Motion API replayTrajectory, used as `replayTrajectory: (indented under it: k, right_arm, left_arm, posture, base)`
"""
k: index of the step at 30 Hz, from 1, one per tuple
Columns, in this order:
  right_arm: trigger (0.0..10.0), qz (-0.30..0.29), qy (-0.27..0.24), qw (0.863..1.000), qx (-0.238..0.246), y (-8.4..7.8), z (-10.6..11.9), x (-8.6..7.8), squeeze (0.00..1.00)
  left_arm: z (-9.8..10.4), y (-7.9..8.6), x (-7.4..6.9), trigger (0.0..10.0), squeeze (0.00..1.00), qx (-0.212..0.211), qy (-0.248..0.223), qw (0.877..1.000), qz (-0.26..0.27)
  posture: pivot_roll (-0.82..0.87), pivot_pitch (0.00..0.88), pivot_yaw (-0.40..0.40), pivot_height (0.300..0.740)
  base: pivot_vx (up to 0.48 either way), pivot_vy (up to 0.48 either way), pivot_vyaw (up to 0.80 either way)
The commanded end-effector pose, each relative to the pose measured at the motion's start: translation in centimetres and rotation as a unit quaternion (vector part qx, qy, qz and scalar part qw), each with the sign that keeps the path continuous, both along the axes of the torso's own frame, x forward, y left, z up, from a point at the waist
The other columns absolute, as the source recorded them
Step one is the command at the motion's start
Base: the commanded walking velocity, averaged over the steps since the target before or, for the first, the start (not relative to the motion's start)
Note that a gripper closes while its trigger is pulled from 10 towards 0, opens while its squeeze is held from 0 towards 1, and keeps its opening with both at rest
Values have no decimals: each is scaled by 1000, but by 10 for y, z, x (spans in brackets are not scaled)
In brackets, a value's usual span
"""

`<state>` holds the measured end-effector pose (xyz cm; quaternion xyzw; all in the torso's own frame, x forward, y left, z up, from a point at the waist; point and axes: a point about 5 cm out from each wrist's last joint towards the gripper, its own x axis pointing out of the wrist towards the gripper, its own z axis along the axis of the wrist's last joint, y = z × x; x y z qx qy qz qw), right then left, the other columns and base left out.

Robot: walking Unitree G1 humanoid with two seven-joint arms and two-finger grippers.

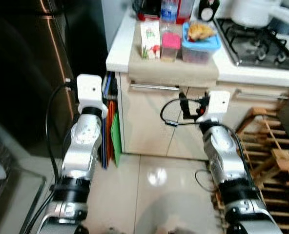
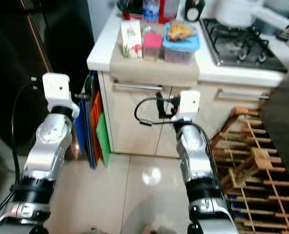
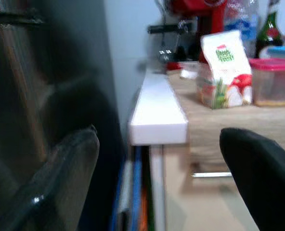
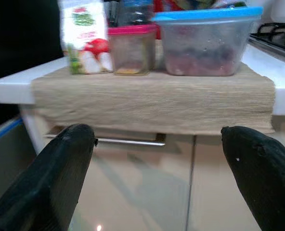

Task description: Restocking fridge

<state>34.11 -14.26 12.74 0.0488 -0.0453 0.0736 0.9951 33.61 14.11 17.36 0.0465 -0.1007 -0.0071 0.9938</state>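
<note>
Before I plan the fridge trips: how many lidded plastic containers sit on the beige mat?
2: a small pink-lidded container right of the carton, and a larger blue-lidded container beside it, nearer the stove. Others could be hidden behind them.

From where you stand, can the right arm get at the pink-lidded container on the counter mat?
Probably yes. The right gripper is open, below the counter edge and facing the pink-lidded container, which stands near the mat's front edge between the carton and the blue-lidded box. Nothing blocks it, though the neighbours stand close.

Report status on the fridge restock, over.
Left gripper and right gripper open, empty, short of counter. Carton, pink-lid tub, blue-lid tub on beige mat. Nothing blocking.
</note>
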Motion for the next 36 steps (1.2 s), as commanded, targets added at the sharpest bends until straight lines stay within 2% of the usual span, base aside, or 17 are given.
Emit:
replayTrajectory:
  k: [1,7,9,11,13,14,15,18,19,21,23,25,27,29,31,33,36]
  right_arm:
    - [10000,-16,-5,1000,-9,-11,1,-1,0]
    - [10000,-14,-24,999,-16,-10,10,-1,0]
    - [10000,-13,-45,999,-25,-9,20,-1,0]
    - [10000,-32,-72,997,2,-11,43,0,0]
    - [10000,-40,-82,996,10,-12,52,-1,0]
    - [10000,-37,-141,989,-3,-9,83,-4,0]
    - [10000,-37,-141,989,-3,-9,83,-4,0]
    - [10000,-32,-190,981,-5,-10,114,-10,0]
    - [10000,-32,-190,981,-5,-10,114,-10,0]
    - [10000,-33,-205,978,-7,-12,127,-15,0]
    - [10000,-33,-232,972,-17,-13,144,-23,0]
    - [10000,-37,-254,966,-26,-15,158,-30,0]
    - [10000,-44,-255,965,-34,-20,158,-32,0]
    - [10000,-62,-227,971,-32,-29,145,-28,0]
    - [10000,-68,-217,973,-27,-31,140,-28,0]
    - [10000,-72,-196,978,-13,-28,127,-29,0]
    - [10000,-74,-169,983,11,-24,115,-31,0]
  left_arm:
    - [5,-14,1,10000,0,0,-10,999,-30]
    - [14,-18,0,10000,0,-5,-27,999,-41]
    - [19,-19,-1,10000,0,-11,-38,998,-44]
    - [33,-16,-3,10000,0,-15,-67,997,-33]
    - [38,-15,-4,10000,0,-17,-77,996,-30]
    - [52,-11,-5,10000,0,-26,-99,995,-23]
    - [52,-11,-5,10000,0,-26,-99,995,-23]
    - [77,-8,-6,10000,0,-33,-134,990,-34]
    - [77,-8,-6,10000,0,-33,-134,990,-34]
    - [98,-7,-6,10000,0,-17,-166,985,-49]
    - [119,2,-1,10000,0,-3,-183,982,-55]
    - [141,18,4,10000,0,-6,-200,978,-50]
    - [164,31,9,10000,0,-5,-221,973,-70]
    - [173,34,18,10000,0,8,-213,970,-119]
    - [175,34,21,10000,0,17,-206,968,-141]
    - [172,35,38,10000,0,49,-169,966,-191]
    - [161,38,52,10000,0,73,-120,965,-223]
  posture:
    - [-58,42,-14,740]
    - [-65,59,-22,740]
    - [-68,64,-23,740]
    - [-69,80,-23,740]
    - [-70,82,-22,740]
    - [-74,89,-18,740]
    - [-74,89,-18,740]
    - [-80,98,-13,740]
    - [-80,98,-13,740]
    - [-82,103,-12,740]
    - [-85,108,-12,740]
    - [-96,110,-1,740]
    - [-106,107,11,740]
    - [-105,106,22,740]
    - [-107,103,32,740]
    - [-116,90,66,740]
    - [-122,90,84,740]
  base:
    - [480,0,0]
    - [480,0,0]
    - [480,0,0]
    - [480,0,0]
    - [480,0,0]
    - [480,0,0]
    - [480,0,0]
    - [480,0,0]
    - [480,0,0]
    - [240,0,0]
    - [0,0,0]
    - [0,0,0]
    - [0,0,0]
    - [0,0,0]
    - [0,0,0]
    - [0,0,0]
    - [0,0,0]
